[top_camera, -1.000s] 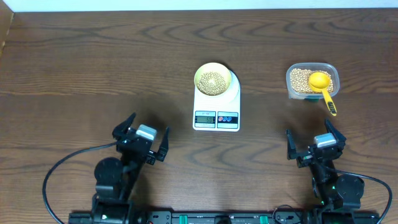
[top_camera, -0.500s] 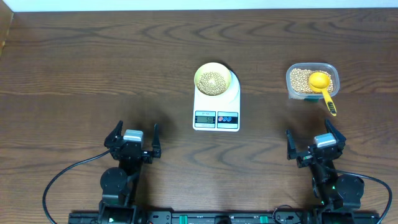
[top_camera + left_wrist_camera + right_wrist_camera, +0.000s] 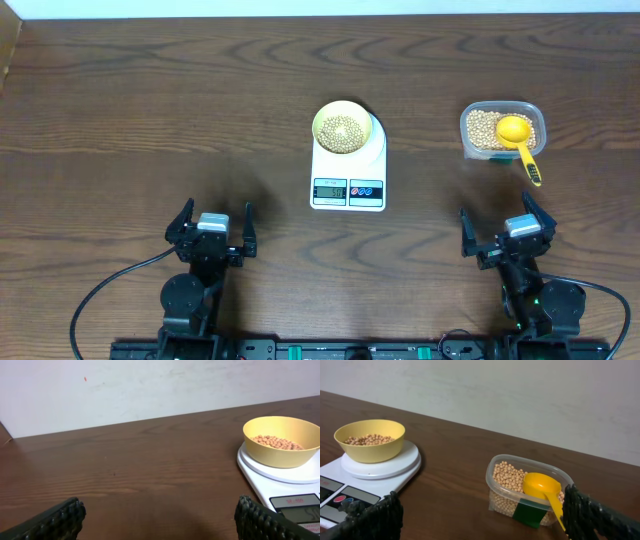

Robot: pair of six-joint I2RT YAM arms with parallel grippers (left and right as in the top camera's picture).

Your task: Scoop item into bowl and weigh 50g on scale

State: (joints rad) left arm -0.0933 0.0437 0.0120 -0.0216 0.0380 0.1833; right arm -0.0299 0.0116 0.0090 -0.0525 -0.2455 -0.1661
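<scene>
Resting on the scale (image 3: 348,172) at table centre, the bowl (image 3: 370,450) holds a shallow layer of beans (image 3: 345,130). At 3 o'clock, a tub (image 3: 500,104) of beans carries a scoop (image 3: 514,129). The left gripper (image 3: 214,220) at 7 o'clock and the right gripper (image 3: 500,224) at 5 o'clock are empty, fingers spread.

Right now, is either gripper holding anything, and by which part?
Nothing is held. The left gripper and right gripper both stand open and empty; the yellow scoop lies in the tub.
</scene>
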